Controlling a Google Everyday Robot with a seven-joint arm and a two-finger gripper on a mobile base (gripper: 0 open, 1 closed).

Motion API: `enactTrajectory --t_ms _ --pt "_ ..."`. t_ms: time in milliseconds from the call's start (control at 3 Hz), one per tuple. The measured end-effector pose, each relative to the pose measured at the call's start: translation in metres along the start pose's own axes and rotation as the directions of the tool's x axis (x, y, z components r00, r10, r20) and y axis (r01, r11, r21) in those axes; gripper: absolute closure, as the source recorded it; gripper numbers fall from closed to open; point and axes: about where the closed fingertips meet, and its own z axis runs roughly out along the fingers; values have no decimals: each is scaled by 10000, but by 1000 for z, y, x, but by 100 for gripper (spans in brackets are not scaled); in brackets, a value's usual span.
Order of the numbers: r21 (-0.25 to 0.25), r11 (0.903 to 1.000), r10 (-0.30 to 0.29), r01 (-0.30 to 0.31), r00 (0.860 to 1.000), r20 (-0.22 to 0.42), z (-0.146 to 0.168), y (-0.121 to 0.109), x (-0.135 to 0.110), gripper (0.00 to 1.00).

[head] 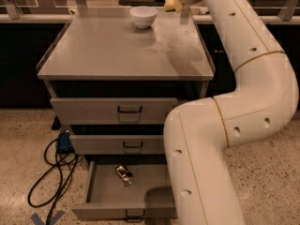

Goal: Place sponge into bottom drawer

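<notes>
The pale-yellow sponge hangs at the top edge of the view, above the back of the grey cabinet top and to the right of the white bowl. My gripper is at the end of the white arm and is shut on the sponge's right side; most of the gripper is cut off by the frame edge. The bottom drawer stands pulled open at the foot of the cabinet, with a small can lying inside. My arm's lower link covers the drawer's right part.
The top drawer and middle drawer are shut. A black cable and a blue plug lie on the speckled floor left of the cabinet. A railing runs behind the cabinet.
</notes>
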Motion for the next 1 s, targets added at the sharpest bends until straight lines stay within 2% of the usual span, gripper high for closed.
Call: enactTrajectory --t_ms 333,667,1000 --pt "0 10000 0 0 10000 0 0 0 0 100" --pt "-516 9987 -92 56 9974 -713 10 14 20 100" --pt "-1615 9846 -980 666 9759 -1951 -13 35 51 100"
